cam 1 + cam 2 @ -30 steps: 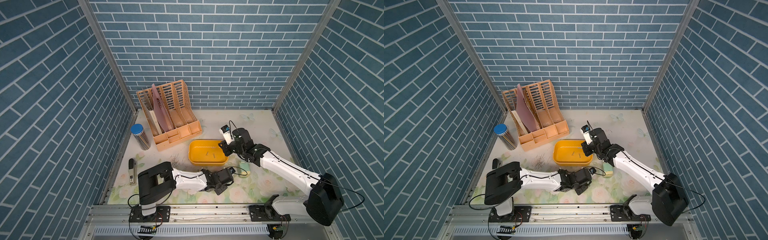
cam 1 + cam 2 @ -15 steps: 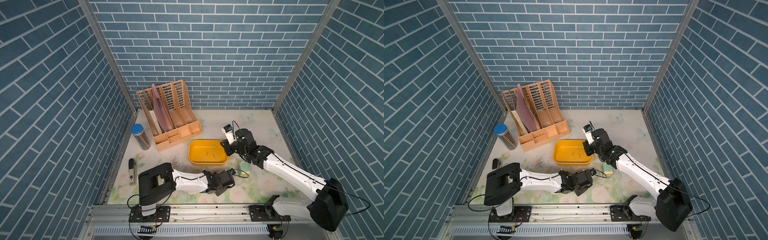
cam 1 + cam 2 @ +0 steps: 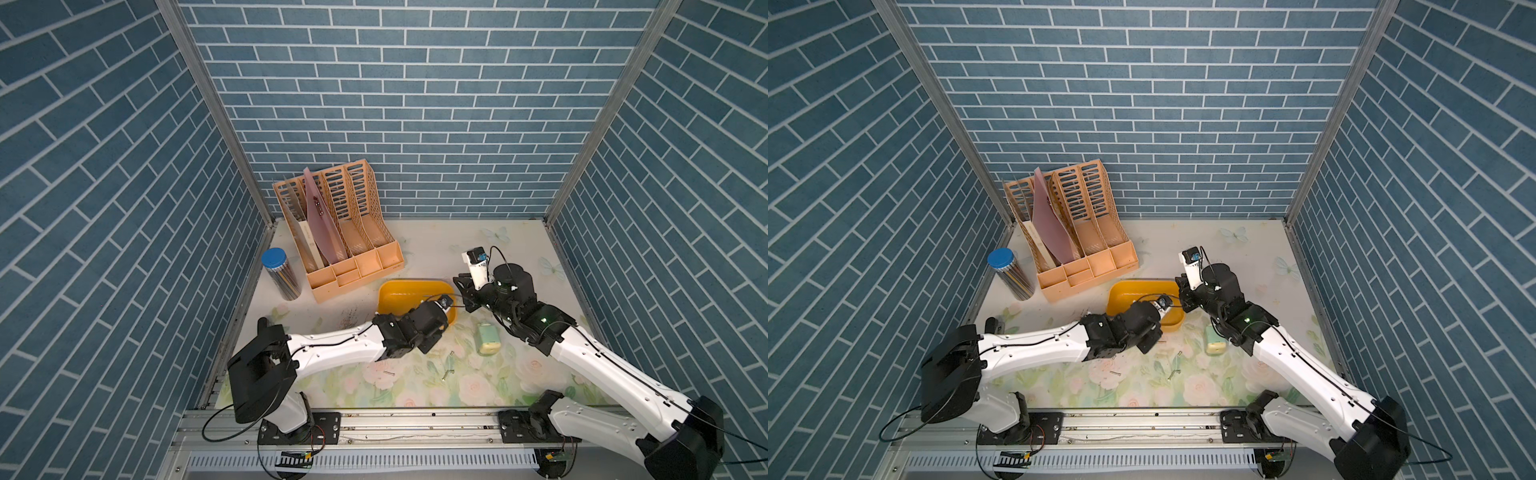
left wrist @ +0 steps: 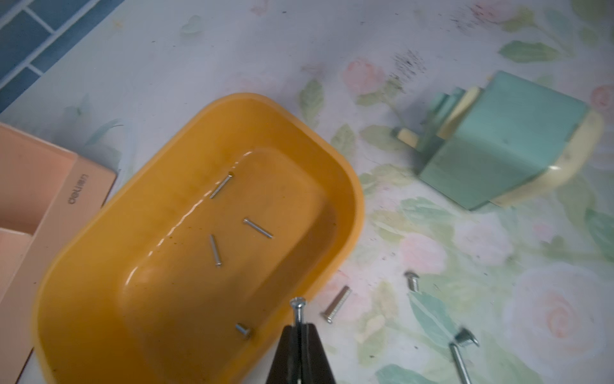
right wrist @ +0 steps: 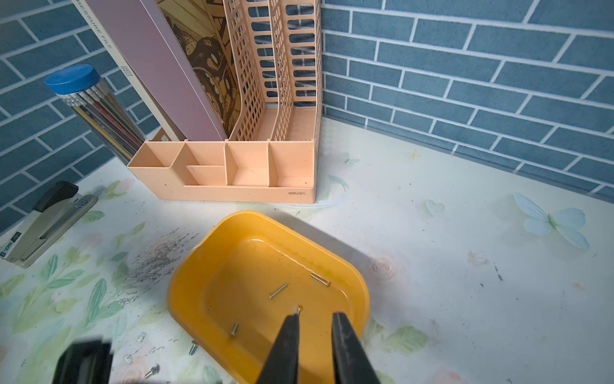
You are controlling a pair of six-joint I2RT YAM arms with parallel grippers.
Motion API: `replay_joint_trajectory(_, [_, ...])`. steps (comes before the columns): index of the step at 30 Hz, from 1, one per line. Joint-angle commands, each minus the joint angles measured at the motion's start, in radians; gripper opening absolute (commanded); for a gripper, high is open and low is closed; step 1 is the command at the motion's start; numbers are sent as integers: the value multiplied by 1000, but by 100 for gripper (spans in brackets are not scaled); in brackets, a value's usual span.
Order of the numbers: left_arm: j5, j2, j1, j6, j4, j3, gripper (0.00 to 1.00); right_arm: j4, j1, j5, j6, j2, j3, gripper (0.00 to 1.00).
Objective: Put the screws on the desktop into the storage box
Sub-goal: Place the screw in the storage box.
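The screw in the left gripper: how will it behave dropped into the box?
Probably stiff and light: the screw stands straight from the shut left gripper. Likely slippery, pinched only by its thin shaft. It may roll on the smooth storage box floor.

Both top views looked steeply down from high in front, the floral desktop (image 3: 436, 249) filling the lower frame. Each wrist camera hung close above the yellow box (image 4: 358, 206), shared by all four views.

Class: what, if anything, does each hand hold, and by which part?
The left hand pinches one screw by its shaft, its head poking out in front. The right hand is open and holds nothing.
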State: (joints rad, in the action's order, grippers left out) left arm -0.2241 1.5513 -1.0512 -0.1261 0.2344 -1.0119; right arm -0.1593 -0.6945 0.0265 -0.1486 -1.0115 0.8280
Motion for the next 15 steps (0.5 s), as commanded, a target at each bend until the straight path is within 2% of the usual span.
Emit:
replay_joint_trajectory(1, [65,-15,85,49,-8,-35,0,-51,3,-5,-55,52,-57,22])
replay_joint_trajectory(5, [85,77,152,82,20,-102,0,-101,-9,-145,-71,46,-112,21])
replay_joint_trajectory(12, [163,182,230,109,4,-121,0,-117,-92,-176,-104,67,-194,19])
replay_joint_trajectory(15, [176,225,237,117,17,-146,0,-126,-191,-168,-124,7,-186,19])
